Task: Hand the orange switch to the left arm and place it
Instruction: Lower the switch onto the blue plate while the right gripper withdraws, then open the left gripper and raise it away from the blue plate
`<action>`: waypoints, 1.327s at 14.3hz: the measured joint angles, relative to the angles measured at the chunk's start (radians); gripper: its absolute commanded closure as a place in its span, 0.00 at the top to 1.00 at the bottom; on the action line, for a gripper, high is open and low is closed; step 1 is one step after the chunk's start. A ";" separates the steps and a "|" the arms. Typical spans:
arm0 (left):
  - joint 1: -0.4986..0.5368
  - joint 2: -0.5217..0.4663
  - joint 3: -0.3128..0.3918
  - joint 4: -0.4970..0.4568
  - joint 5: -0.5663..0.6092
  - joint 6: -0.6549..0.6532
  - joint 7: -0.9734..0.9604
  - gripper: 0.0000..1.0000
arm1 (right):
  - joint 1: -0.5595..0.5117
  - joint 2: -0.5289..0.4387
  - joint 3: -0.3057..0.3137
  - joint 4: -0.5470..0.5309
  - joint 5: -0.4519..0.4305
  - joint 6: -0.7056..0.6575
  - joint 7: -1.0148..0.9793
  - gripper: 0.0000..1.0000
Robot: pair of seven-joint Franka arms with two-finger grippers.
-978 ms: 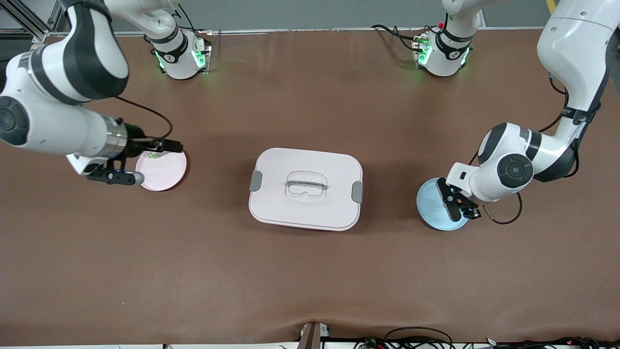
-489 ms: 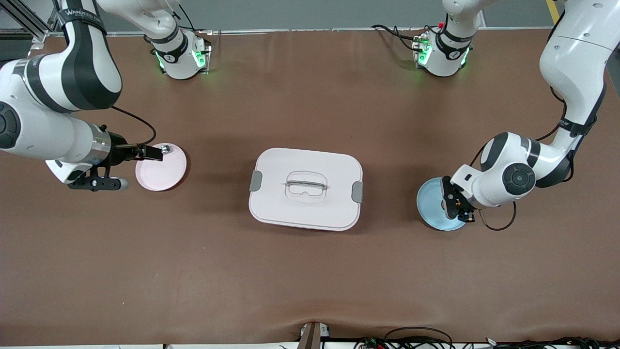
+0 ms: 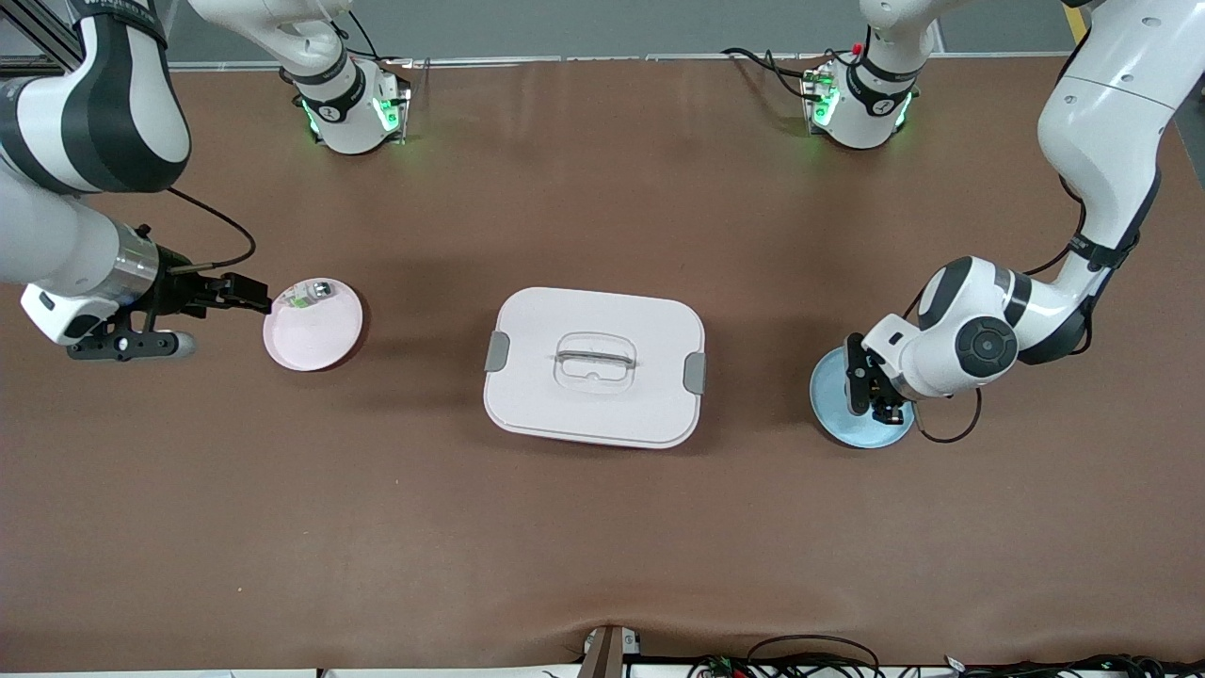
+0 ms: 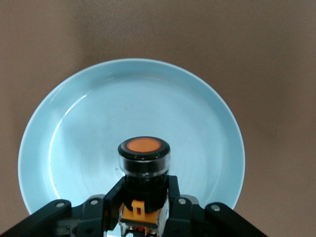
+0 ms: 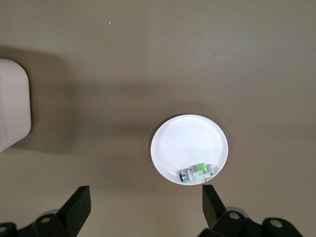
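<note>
The orange switch, black-bodied with a round orange cap, is upright between the fingers of my left gripper, which is shut on it. That gripper hangs low over the blue plate at the left arm's end of the table. My right gripper stands open with nothing between its fingers, just off the rim of the pink plate at the right arm's end. In the right wrist view its fingers straddle bare table beside that plate. The white box lies between the two plates.
A small green-and-silver part lies on the pink plate near its rim, also seen in the right wrist view. A corner of the box shows there too. The blue plate has nothing lying on it. Cables run along the table's near edge.
The right arm has drawn back from the pink plate toward its end of the table, uncovering the green-and-silver part. The left gripper has turned slightly over the blue plate, still holding the switch.
</note>
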 measured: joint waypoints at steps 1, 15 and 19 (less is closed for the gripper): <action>-0.003 0.002 0.000 0.000 0.008 0.005 -0.002 1.00 | 0.000 -0.023 0.001 -0.023 -0.006 0.009 -0.001 1.00; 0.010 -0.147 -0.081 0.332 -0.242 -0.401 -0.398 1.00 | -0.096 -0.119 0.001 0.027 -0.059 0.030 -0.001 1.00; 0.008 -0.168 -0.099 0.439 -0.308 -0.482 -0.675 1.00 | -0.100 -0.120 0.003 0.138 -0.060 -0.060 -0.001 1.00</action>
